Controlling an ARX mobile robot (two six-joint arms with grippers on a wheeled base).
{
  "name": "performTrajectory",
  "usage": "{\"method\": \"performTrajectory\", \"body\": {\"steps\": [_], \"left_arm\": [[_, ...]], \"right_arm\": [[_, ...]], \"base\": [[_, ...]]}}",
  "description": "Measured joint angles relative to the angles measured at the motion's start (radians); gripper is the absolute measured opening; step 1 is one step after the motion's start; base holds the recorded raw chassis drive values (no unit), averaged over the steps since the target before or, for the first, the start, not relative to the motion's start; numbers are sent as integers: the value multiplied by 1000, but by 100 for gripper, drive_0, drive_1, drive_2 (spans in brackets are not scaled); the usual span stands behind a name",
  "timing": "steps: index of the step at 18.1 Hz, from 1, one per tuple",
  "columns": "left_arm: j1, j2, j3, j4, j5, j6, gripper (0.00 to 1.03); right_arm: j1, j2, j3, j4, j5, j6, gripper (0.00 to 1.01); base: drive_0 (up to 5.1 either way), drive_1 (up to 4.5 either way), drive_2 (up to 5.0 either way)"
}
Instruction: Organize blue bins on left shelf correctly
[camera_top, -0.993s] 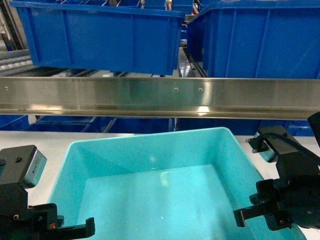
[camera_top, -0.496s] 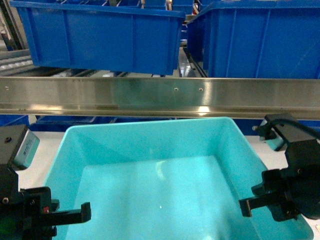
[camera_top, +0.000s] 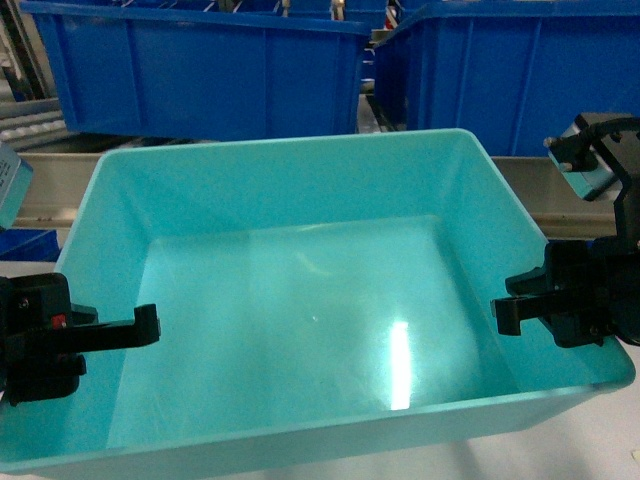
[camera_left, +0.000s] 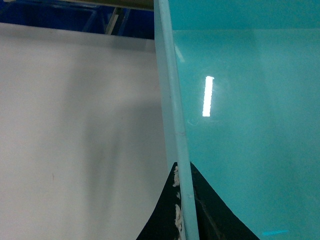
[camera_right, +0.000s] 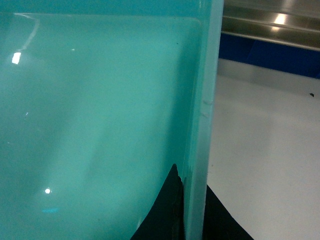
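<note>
The light turquoise blue bin (camera_top: 300, 300) is empty and fills most of the head view, held up in front of the left shelf's steel rail (camera_top: 40, 185). My left gripper (camera_top: 100, 330) is shut on the bin's left wall, one finger inside and one outside. My right gripper (camera_top: 545, 305) is shut on the right wall the same way. In the left wrist view the rim (camera_left: 172, 100) runs down between the black fingers of the left gripper (camera_left: 182, 172). In the right wrist view the right gripper (camera_right: 192, 182) pinches the bin wall (camera_right: 205, 100).
Two dark royal-blue ribbed bins (camera_top: 200, 70) (camera_top: 520, 70) stand on the shelf tier behind the rail. The white tabletop (camera_left: 75, 125) (camera_right: 265, 140) lies under the bin. Steel rails (camera_right: 270, 25) and more dark blue bins show beyond it.
Both grippers have risen with the turquoise bin. It now sits higher and closer in the head view and covers most of the steel rail that showed above it before.
</note>
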Motion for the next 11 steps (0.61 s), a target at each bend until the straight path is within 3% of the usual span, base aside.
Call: {"method": "performTrajectory", "body": {"steps": [11], "left_arm": [[-2,2,0,-2,1,0,2]], "right_arm": [[-1,0,-5,1,0,4,2]], "base": [[0,0,0]]}}
